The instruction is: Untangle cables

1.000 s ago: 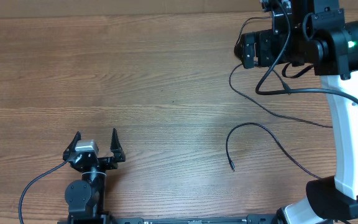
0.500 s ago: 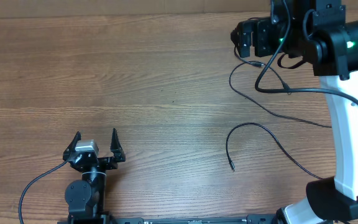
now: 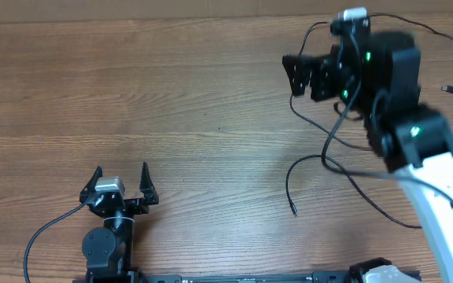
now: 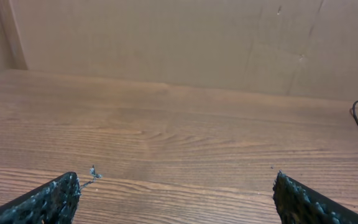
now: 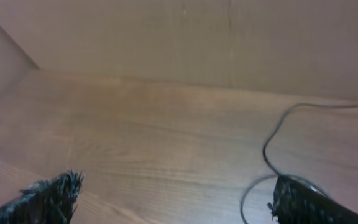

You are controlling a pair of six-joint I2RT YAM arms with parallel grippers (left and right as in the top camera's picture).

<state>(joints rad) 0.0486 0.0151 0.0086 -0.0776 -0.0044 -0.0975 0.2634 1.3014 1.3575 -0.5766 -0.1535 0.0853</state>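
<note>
A: Since half a second ago, the right gripper [image 3: 292,76] has shifted left and toward the front of the desk [image 3: 171,102]. Its arm is motion-blurred.
B: Jaw state?
A: Spread wide, nothing between them. The left gripper [image 3: 122,170] is parked at the front edge, likewise released and empty.
B: Cable location?
A: The black cable [image 3: 314,156] lies looped on the desk, right of centre, apart from both grippers.

Your right arm [image 3: 435,177] is black at its far joints, dotted with green lights [image 3: 416,132], and white along the near link. Your left arm [image 3: 104,244] is all black, topped by a silver block [image 3: 108,185]. Its fingertips [image 4: 45,200] are rough black.
</note>
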